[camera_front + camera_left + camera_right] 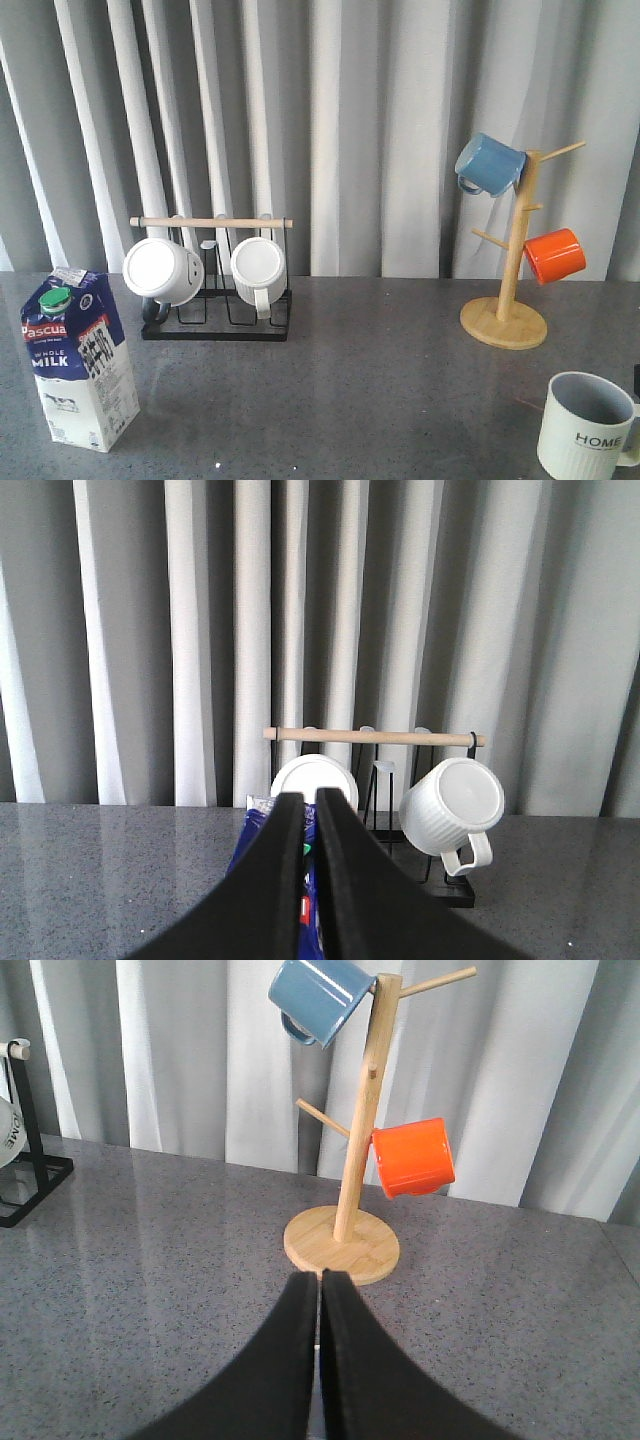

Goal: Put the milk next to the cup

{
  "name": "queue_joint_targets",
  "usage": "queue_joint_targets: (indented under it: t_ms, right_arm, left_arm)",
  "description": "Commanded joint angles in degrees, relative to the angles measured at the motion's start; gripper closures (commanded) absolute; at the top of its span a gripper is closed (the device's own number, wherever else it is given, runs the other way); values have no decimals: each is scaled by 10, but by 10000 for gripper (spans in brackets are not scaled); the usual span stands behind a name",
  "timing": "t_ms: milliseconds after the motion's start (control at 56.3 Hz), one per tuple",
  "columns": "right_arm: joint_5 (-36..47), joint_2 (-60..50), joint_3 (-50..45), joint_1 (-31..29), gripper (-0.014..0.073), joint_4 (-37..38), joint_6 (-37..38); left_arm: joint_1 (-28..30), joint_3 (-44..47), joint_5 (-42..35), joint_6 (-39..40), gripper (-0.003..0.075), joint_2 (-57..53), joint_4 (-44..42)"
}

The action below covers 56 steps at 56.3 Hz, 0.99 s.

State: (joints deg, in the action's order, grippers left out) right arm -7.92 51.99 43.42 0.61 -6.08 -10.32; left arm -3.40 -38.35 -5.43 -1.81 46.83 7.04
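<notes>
milk (78, 360) carton prob heavy-ish w/ slick, squashable card walls, so grab mid-body below gable; left gripper (309, 810) & right gripper (321, 1290) both pinched together, empty.

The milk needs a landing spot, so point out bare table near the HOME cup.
Bare table lies left of the cup, stretching toward the milk, in front of the rack and mug tree. The cup's right is at the picture's edge.

milk (78, 358) front left | cup (588, 425) front right | rack (213, 280) behind milk | mug tree (508, 250) behind cup
</notes>
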Motion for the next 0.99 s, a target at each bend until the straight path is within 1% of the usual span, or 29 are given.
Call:
queue_joint_targets:
  t_ms: [0,89,195,249,302,373,426,515,781,888,977]
  right_arm:
    - [35,-4,21,-2,482,7,1]
    - [32,-4,21,-2,366,8,1]
    - [30,-4,21,-2,187,20,1]
    - [29,-5,21,-2,119,23,1]
    - [27,-5,21,-2,78,23,1]
    - [26,-5,21,-2,48,23,1]
    - [26,-5,21,-2,46,23,1]
    - [26,-5,21,-2,46,23,1]
    - [7,-7,21,-3,46,23,1]
    - [6,-12,21,-4,46,37,1]
    - [18,-7,9,-36,46,81,33]
  left_arm:
    - [-1,-20,-40,0,611,-1,14]
    - [-1,-20,-40,-1,500,-1,13]
    - [-1,-20,-41,-1,301,-1,13]
    - [-1,-20,-41,-1,221,-1,13]
    - [-1,-20,-40,-1,162,-1,13]
    - [-1,-20,-39,-1,115,-1,13]
    - [-1,-20,-39,-1,101,-1,13]
    - [-1,-20,-39,-1,108,-1,13]
    - [-1,-20,-38,-1,164,-1,13]
    - [-1,-20,-38,-1,181,-1,13]
    - [-1,-20,-38,-1,187,-1,13]
